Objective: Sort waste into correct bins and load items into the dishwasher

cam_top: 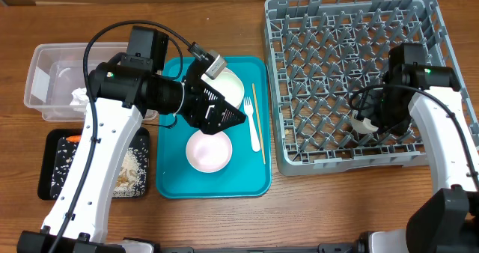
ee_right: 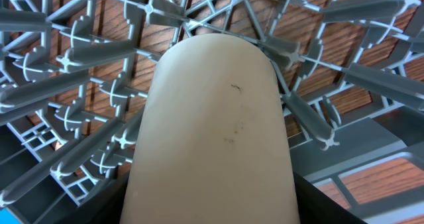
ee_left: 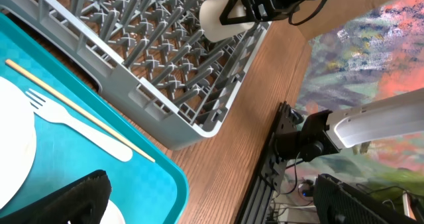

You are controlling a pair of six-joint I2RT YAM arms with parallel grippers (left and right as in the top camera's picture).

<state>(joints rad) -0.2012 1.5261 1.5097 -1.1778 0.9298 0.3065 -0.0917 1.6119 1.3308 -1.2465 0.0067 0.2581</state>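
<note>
Right hand: your right gripper [cam_top: 370, 120] is clamped on the small white cup [ee_right: 212, 131], at the right of the overhead frame.
Cup position: it's down among the upright pegs of the grey dish rack [cam_top: 344, 28], about midway across the rack's lower half. You can't tell whether it touches the lattice floor.
Left hand: your left gripper [cam_top: 223, 117] hangs at mid-frame with its jaws wide apart and nothing between them.
Below the left hand: the teal tray [cam_top: 172, 186], with the pale pink bowl [cam_top: 208, 152] just under the gripper.
In the way: the left gripper's body covers part of the white plate [cam_top: 230, 84] at the top of the teal tray, and the left arm crosses the middle of the black tray [cam_top: 46, 171].
Tray's right edge: the white fork [cam_top: 254, 133] and the thin wooden stick [cam_top: 259, 126] lie side by side, near the rack wall.
Upper left: the clear tub [cam_top: 37, 66] holds a crumpled white napkin [cam_top: 78, 97].
Lower left: the black tray carries rice scraps [cam_top: 129, 169] and a small orange carrot [cam_top: 72, 138] at its top edge.
</note>
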